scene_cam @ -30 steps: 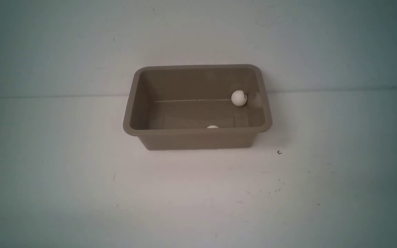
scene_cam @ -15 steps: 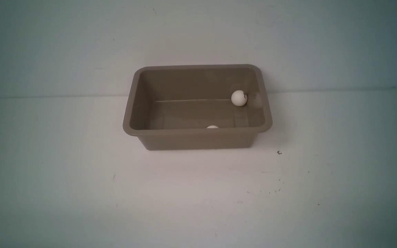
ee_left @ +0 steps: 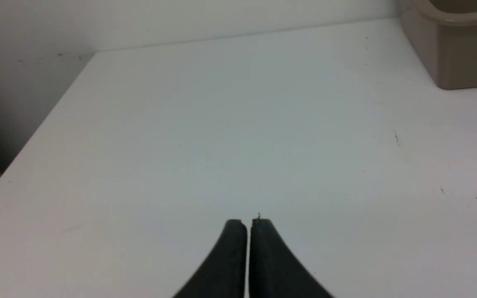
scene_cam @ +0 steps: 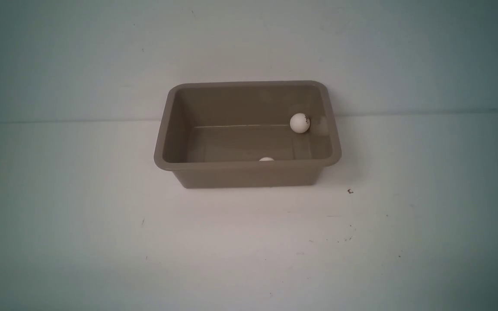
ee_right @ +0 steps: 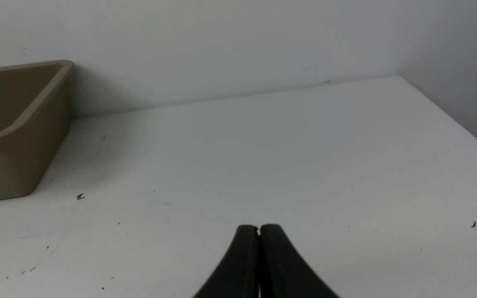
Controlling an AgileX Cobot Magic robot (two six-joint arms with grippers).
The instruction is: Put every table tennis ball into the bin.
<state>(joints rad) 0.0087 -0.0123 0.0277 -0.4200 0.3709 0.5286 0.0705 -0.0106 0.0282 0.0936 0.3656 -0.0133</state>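
Balls point(scene_cam: 299, 122) smooth, white, in glossy taupe bin point(scene_cam: 249, 165) | left claw point(ee_left: 249, 223), right claw point(ee_right: 259, 228) pressed together

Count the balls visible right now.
2. One ball sits in the bin at its far right corner; another ball peeks over the near wall. More may hide behind that wall.

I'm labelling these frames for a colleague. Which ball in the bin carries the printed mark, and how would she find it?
Start at the taupe bin against the back wall. Inside, look to its far right corner: the marked ball sits there in full view. The other ball is only a white sliver behind the near rim.
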